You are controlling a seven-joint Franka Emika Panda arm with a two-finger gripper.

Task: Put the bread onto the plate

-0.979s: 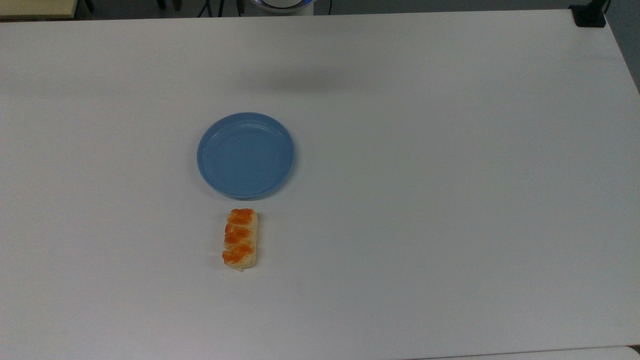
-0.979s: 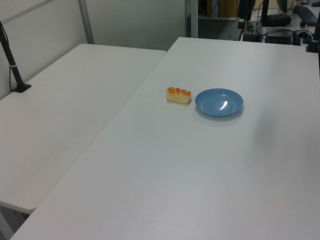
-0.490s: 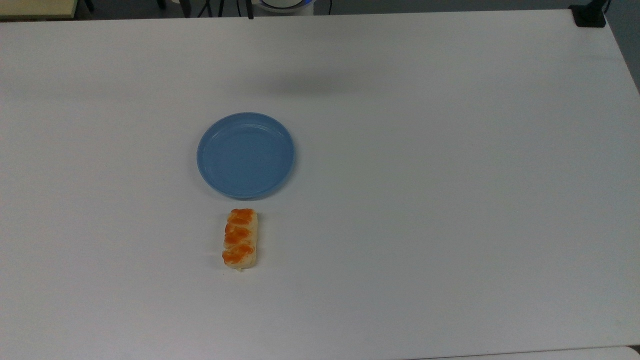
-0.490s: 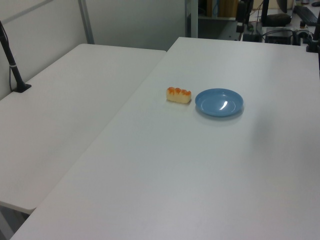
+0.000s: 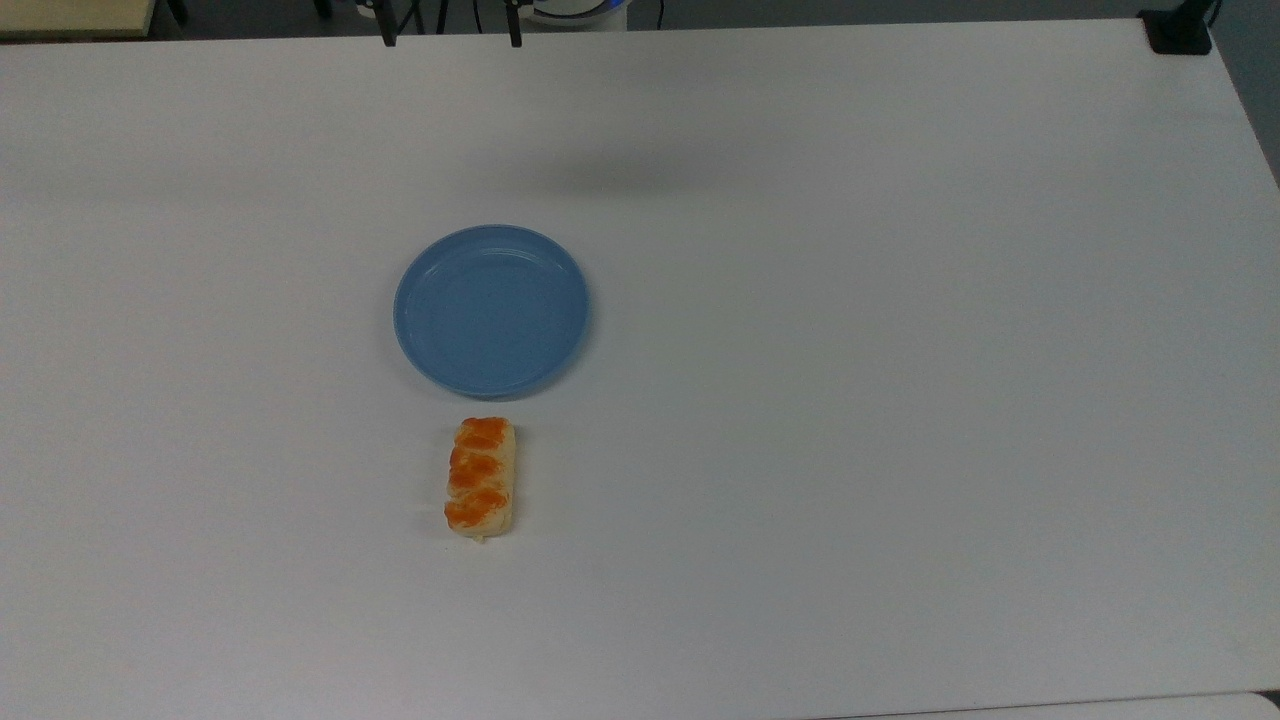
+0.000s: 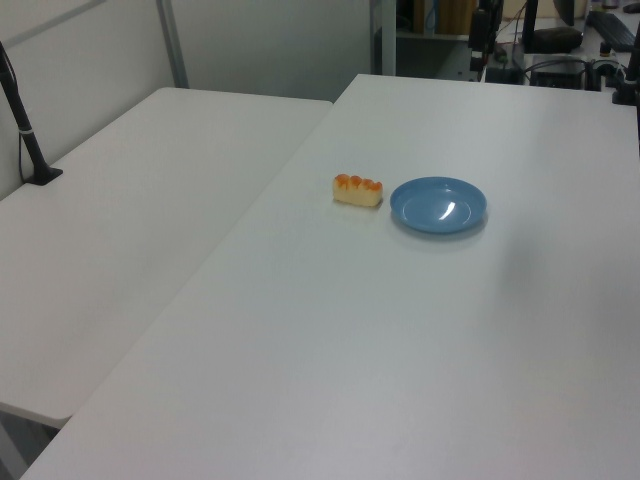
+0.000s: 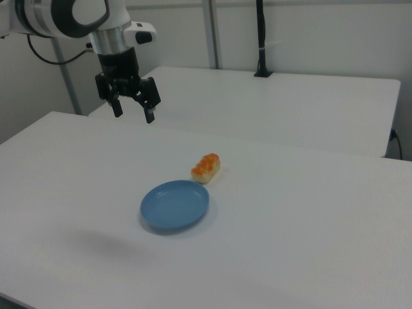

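— Where's your gripper [image 7: 133, 114]?
— High above the table [image 5: 900, 400], fingers spread, grasping nothing.
— The bread [image 5: 481, 479]?
— On the table just beside the plate [image 5: 491, 309], not touching it.

The top view looks steeply down on the white table [image 5: 850, 400], its far edge along the frame's top. The left view looks obliquely along the table from a raised corner, with a second table [image 6: 130, 230] on the left view's left. The right view faces from the opposite side, lower and nearer. All three share the plate [image 5: 491, 310] and bread [image 5: 481, 478].
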